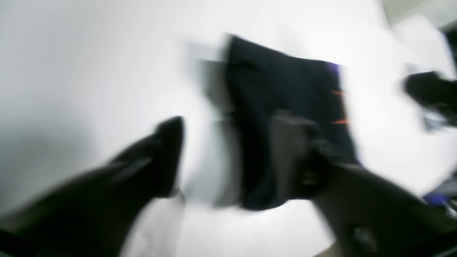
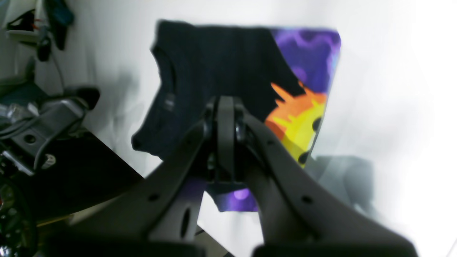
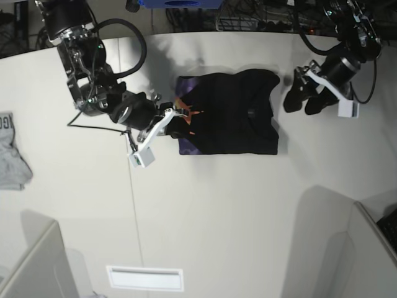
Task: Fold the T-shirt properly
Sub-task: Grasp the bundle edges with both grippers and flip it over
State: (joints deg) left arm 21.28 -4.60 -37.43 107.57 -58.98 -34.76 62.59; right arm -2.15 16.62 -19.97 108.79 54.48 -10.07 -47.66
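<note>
I see the T-shirt (image 3: 226, 113) folded into a compact rectangle mid-surface (image 3: 198, 217), my left tool (image 3: 302, 98) spread and empty beside it, right tool (image 3: 175, 122) closed over its edge, seemingly gripping nothing; folding looks nearly done.

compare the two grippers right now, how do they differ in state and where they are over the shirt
The left gripper has its jaws spread open and hangs off the T-shirt's edge, over bare table. The right gripper has its jaws shut and sits over the shirt's printed end. The left wrist view is motion-blurred; the right wrist view is steadier. Both are dark, and neither visibly holds cloth.
</note>
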